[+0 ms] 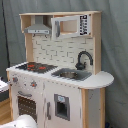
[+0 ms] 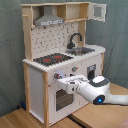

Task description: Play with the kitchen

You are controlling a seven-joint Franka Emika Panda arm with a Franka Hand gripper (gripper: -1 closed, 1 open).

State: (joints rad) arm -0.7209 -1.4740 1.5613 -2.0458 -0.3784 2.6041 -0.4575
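Here, smooth white-and-wood kitchen; boxy white claw at oven door, grip unclear.

Lab setup, grey backdrop curtain, toy kitchen

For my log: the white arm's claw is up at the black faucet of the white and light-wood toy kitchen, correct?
Not quite. In the second exterior view the claw is down at the front of the white and light-wood toy kitchen, by the oven door below the knobs, not at the black faucet.

Both exterior views were soft and blurry, evenly lit by dim indoor light, with faint shadows under the hood.
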